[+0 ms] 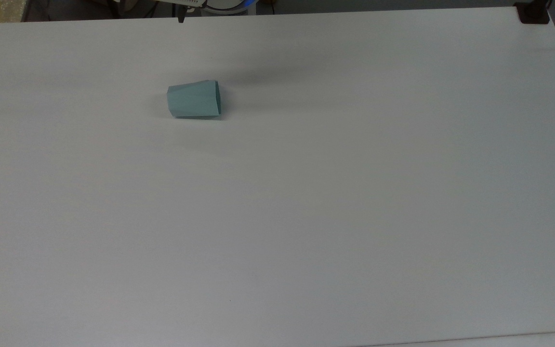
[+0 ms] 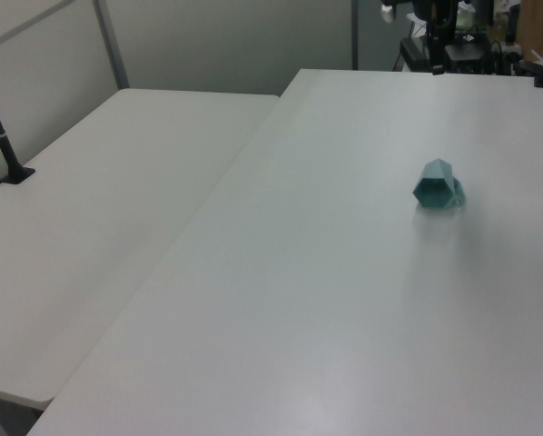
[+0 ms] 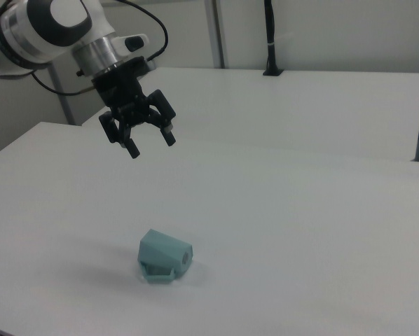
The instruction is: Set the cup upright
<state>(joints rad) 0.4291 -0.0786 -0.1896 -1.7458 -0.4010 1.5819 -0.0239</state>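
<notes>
Nearest in the right view, the cup [image 3: 165,257] lies tipped on its side on the white table [image 3: 300,231], mouth toward the right view's upper left; in the top view it sits toward the upper left, wide end to the top view's right [image 1: 194,99]. Above and beyond it my gripper [image 3: 148,141] hangs with fingers spread apart, nothing between them. I'd say come down over the faceted wall, pinch flat faces so it won't roll, then pivot the base down.
</notes>
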